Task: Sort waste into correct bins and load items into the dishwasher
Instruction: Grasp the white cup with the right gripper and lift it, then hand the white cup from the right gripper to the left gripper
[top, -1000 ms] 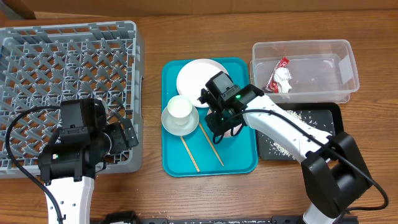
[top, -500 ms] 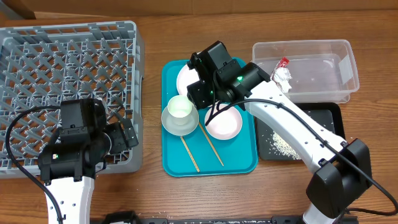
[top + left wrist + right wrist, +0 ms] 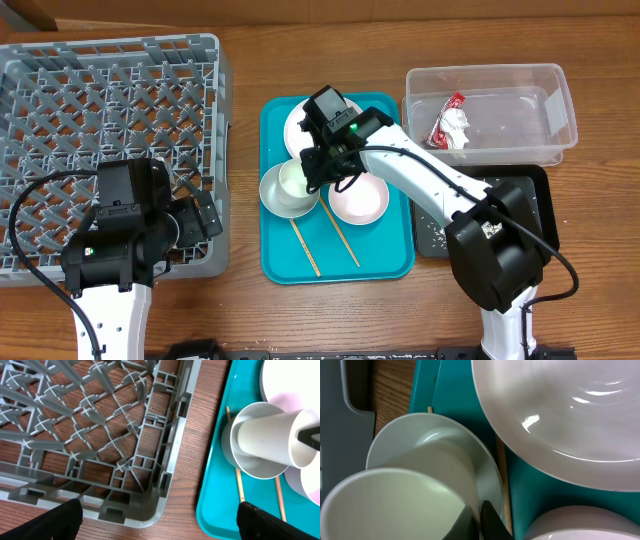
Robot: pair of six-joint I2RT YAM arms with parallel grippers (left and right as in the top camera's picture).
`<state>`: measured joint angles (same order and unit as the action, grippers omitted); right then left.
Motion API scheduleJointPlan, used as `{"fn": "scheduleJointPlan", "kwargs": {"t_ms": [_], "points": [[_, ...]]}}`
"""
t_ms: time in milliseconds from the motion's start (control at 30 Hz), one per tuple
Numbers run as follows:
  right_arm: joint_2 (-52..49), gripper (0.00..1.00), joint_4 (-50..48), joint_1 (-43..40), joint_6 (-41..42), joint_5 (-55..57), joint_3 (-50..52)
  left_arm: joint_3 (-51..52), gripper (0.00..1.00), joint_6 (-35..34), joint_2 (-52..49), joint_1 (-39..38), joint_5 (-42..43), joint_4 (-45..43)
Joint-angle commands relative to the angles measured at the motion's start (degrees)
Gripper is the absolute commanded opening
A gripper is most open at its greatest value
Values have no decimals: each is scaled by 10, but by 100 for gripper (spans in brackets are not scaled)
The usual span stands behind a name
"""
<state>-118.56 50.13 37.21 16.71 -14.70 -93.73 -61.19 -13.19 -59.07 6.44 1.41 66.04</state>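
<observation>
My right gripper (image 3: 316, 168) is shut on the rim of the small white cup (image 3: 292, 178), which stands in the grey-white bowl (image 3: 278, 199) on the teal tray (image 3: 385, 255). In the right wrist view its fingers (image 3: 480, 521) pinch the cup wall (image 3: 395, 505). The large white plate (image 3: 298, 125) lies behind, partly under the arm. The small dish (image 3: 360, 200) sits right of the bowl. Two chopsticks (image 3: 340, 240) lie at the front of the tray. My left gripper (image 3: 160, 527) is open and empty at the front right corner of the grey dish rack (image 3: 110, 110).
The clear tub (image 3: 520, 110) at the back right holds the red-and-white wrapper (image 3: 450, 125). The black tray (image 3: 535, 190) in front of it holds loose rice grains (image 3: 442, 236). Bare wood lies between the rack and the teal tray.
My right gripper moved off the small dish, swung back over the plate, then came down left onto the cup and shut on its rim. The left arm has not moved.
</observation>
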Motion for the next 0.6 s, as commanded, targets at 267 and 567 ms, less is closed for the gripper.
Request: {"fn": "scheduleJointPlan", "kwargs": {"t_ms": [267, 567], "points": [[184, 4, 46, -139, 13, -183, -30, -9, 100, 6, -7, 2, 179, -61], [177, 4, 70, -174, 9, -479, -30, -7, 100, 42, -88, -72, 546, -288]]}}
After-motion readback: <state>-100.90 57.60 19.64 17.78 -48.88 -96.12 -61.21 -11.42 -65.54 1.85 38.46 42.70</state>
